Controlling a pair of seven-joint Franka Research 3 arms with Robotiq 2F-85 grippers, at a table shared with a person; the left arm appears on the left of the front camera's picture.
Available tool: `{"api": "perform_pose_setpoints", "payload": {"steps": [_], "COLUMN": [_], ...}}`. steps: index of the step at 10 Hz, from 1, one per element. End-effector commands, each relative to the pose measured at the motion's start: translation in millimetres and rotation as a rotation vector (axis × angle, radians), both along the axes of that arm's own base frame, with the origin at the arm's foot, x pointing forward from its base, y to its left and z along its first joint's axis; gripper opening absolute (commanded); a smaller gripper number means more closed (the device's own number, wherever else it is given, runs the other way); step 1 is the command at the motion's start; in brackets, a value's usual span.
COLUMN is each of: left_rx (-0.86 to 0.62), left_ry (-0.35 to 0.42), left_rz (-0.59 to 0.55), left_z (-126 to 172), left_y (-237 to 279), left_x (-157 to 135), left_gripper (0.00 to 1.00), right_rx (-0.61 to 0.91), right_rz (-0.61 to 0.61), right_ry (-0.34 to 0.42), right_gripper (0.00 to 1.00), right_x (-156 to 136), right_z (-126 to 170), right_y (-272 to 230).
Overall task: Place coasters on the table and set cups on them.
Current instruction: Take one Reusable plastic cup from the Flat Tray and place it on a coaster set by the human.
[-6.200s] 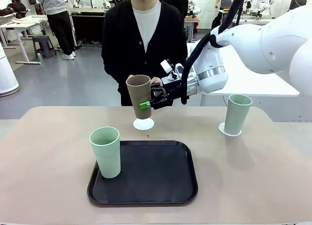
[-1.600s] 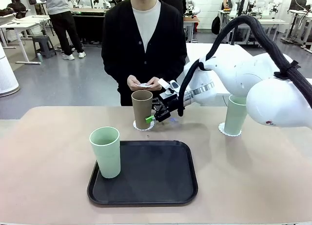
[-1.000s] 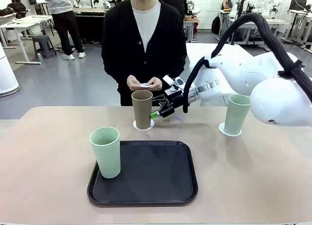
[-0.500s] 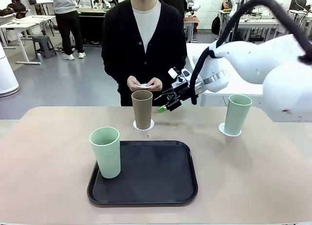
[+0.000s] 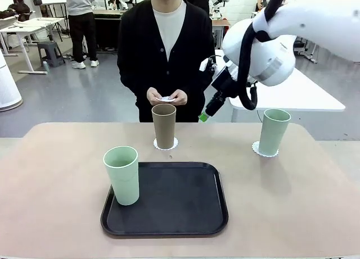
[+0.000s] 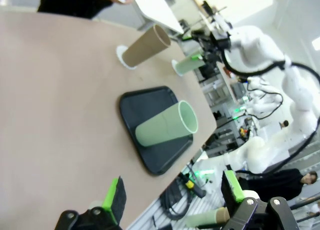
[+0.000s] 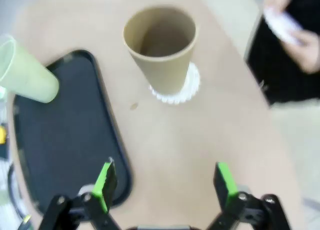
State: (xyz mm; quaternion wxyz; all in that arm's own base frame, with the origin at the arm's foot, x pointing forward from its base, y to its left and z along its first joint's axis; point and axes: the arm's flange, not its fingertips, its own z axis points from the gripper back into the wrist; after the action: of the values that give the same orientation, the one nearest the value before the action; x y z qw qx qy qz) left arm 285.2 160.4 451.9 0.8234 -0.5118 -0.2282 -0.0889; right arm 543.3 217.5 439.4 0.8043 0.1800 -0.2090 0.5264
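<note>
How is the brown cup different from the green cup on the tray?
The brown cup sits on a white coaster on the table; the green cup sits on the tray, no coaster. The brown cup is nearer the person than the green cup. Both stand upright.

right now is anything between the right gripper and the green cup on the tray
Nothing visible does. The right gripper hangs open above the far side of the table, and the green cup stands at the left edge of the tray. The brown cup on its coaster sits beside that line.
</note>
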Motion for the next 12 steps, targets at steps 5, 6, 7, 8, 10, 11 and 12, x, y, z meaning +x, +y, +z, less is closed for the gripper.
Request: {"api": "perform_pose_setpoints", "payload": {"steps": [5, 6, 7, 8, 10, 11, 12], "left_rx": [-0.005, -0.005, -0.005, -0.005, -0.005, -0.005, -0.005], "left_ry": [-0.013, -0.013, -0.013, -0.013, -0.013, -0.013, -0.013], "left_rz": [-0.004, -0.004, -0.004, -0.004, -0.004, -0.004, -0.004], "left_z": [0.3, 0.3, 0.3, 0.3, 0.3, 0.3, 0.3], "left_y": [0.7, 0.7, 0.7, 0.7, 0.7, 0.7, 0.7], "left_x": [-1.1, -1.1, -1.1, -1.1, -1.1, -1.1, -1.1], "left_gripper": [1.0, 1.0, 1.0, 1.0, 1.0, 1.0, 1.0], "right_rx": [-0.238, -0.18, -0.18, -0.18, -0.18, -0.18, -0.18], "right_rz": [-0.372, -0.366, -0.366, -0.366, -0.366, -0.366, -0.366], "right_ry": [0.162, 0.142, 0.142, 0.142, 0.142, 0.142, 0.142], "right_gripper": [1.0, 1.0, 1.0, 1.0, 1.0, 1.0, 1.0], "right_x": [-93.1, -84.6, -84.6, -84.6, -84.6, -84.6, -84.6], "right_z": [64.7, 48.0, 48.0, 48.0, 48.0, 48.0, 48.0], "right_y": [33.6, 21.9, 21.9, 21.9, 21.9, 21.9, 21.9]}}
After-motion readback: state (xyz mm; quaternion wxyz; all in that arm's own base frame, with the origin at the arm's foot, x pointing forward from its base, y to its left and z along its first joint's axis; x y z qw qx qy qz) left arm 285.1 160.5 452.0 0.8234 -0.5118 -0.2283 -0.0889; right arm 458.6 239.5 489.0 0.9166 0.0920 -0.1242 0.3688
